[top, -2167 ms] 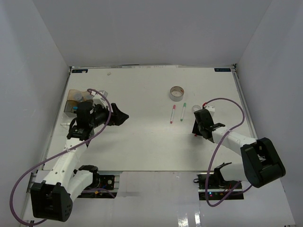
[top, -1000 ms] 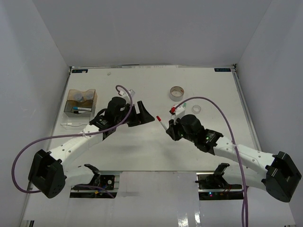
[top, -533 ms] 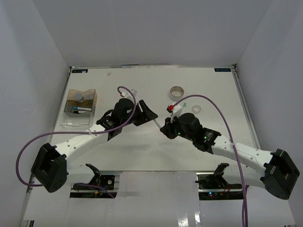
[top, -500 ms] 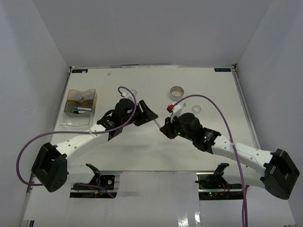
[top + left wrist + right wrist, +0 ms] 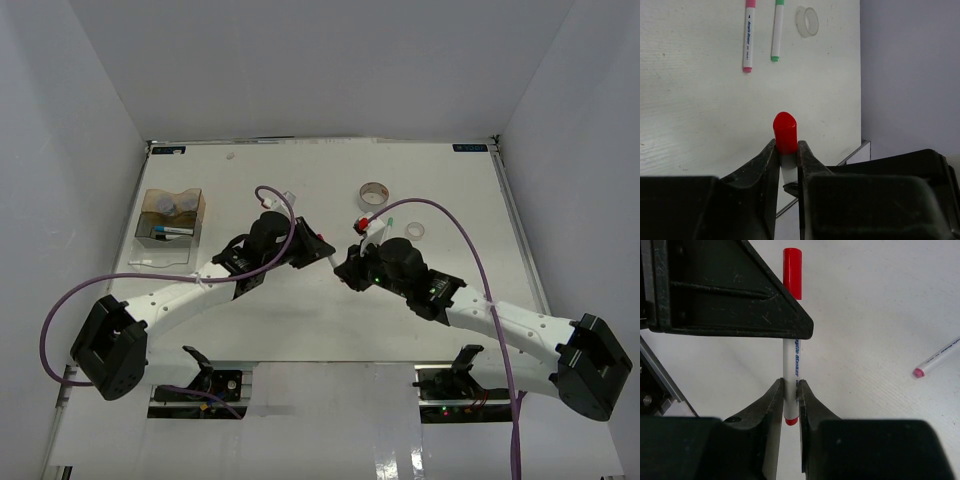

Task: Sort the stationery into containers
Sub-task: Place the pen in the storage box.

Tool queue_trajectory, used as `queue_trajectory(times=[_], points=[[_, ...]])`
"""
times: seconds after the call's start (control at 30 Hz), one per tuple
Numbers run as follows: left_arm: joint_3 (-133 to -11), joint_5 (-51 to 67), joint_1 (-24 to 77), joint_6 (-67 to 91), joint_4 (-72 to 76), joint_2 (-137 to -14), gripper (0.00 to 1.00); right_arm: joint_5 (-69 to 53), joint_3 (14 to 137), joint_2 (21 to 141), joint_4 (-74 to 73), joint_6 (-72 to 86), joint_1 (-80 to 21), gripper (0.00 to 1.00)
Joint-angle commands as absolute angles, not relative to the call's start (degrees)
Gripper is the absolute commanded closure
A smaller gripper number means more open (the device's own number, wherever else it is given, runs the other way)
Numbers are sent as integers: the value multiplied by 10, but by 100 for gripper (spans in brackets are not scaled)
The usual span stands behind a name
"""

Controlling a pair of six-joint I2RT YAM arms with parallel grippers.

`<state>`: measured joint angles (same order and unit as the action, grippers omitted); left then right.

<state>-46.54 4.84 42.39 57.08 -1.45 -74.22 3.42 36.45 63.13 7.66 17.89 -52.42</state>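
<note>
Both grippers hold one thin white marker with a red cap (image 5: 785, 131) above the middle of the table. My left gripper (image 5: 785, 145) is shut on it just below the cap. My right gripper (image 5: 790, 385) is shut on the tail end of the same marker (image 5: 791, 355). From above, the left gripper (image 5: 322, 250) and right gripper (image 5: 346, 266) meet tip to tip. The amber container (image 5: 203, 215) stands at the far left with two clear jars (image 5: 170, 205) and a blue-capped marker (image 5: 172, 231) inside.
A pink-capped marker (image 5: 748, 35) and a green-capped marker (image 5: 777, 30) lie side by side beyond the grippers, by the small tape roll (image 5: 807, 21). The large tape roll (image 5: 374, 193) sits further back. A clear tray (image 5: 148, 262) lies in front of the container.
My left gripper has moved right from the container and shut on the marker near its cap. The right arm brought the marker to the middle and still holds it.
</note>
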Motion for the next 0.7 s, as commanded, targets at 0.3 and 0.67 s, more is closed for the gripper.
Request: queue_trajectory(times=[0.3,0.67], points=[[-452,8,427,572,-15,-722,96,68,366,621,92,185,-527,34],[-439,-13,226,541,-82,-660,91,168,331,563,45,157,-521,10]])
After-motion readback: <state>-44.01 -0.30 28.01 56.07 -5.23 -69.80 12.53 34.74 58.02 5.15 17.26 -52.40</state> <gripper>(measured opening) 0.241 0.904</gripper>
